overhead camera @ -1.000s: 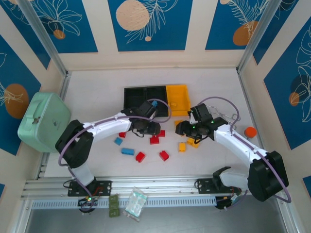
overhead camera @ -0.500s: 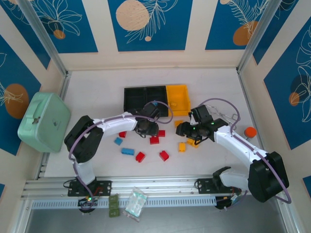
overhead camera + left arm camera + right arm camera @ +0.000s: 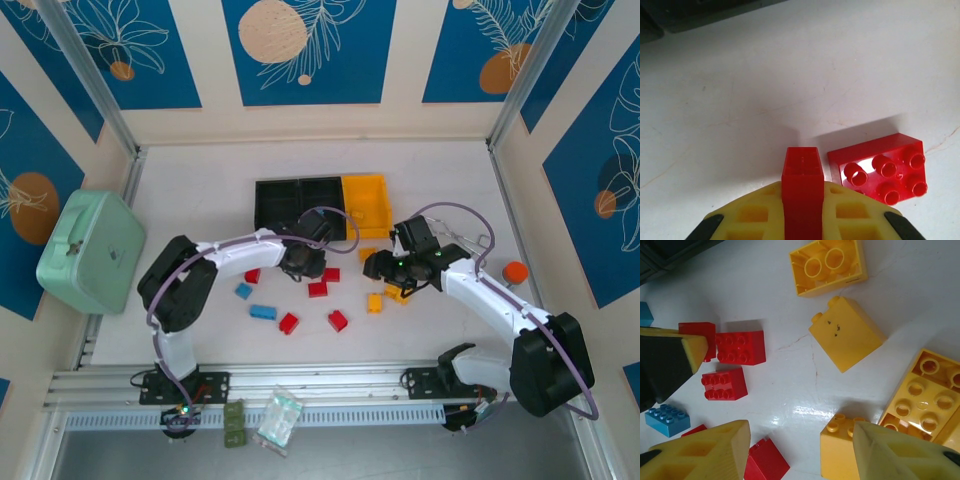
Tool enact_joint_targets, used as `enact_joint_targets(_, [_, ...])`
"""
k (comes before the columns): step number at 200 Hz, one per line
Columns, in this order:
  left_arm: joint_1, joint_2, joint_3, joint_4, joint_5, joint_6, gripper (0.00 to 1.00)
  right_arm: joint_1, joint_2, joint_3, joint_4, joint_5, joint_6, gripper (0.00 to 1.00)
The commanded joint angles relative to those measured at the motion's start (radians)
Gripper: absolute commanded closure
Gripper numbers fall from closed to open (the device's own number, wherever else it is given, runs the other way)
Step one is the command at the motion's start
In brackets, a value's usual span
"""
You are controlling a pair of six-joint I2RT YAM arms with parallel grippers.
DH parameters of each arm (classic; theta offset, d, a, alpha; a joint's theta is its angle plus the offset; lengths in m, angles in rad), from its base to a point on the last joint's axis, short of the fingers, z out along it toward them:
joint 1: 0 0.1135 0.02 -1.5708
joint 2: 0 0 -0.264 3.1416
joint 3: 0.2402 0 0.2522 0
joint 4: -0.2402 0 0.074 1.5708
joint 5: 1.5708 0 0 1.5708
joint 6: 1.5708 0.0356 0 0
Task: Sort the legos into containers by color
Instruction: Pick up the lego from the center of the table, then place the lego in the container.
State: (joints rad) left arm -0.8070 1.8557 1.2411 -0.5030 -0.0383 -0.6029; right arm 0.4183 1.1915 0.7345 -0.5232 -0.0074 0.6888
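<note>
Clamping a narrow red lego point(image 3: 801, 172), the left gripper point(image 3: 801, 212) hangs just beside a studded red lego point(image 3: 882, 169).

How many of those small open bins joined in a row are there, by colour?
Black bins: 2
Yellow bin: 1
Total: 3
</note>
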Motion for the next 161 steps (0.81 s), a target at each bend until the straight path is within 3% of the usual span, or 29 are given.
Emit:
enact_joint_targets(1, [0.013, -0.078, 0.021, -0.067, -0.039, 0.034, 0.92, -0.006, 0.008, 0.012, -0.003, -0.015, 0.01, 0.43])
enact_joint_targets(78, [0.162, -0.192, 0.062, -0.135, -0.083, 0.121, 0.89, 0.054, 0.077, 0.072, 0.024, -0.025, 0.026, 0.43])
enact_joint_targets(161, [0.322, 0.046, 0.344, -0.195, -0.091, 0.208, 0.86, 0.096, 0.091, 0.082, 0.038, -0.007, 0.052, 0.43])
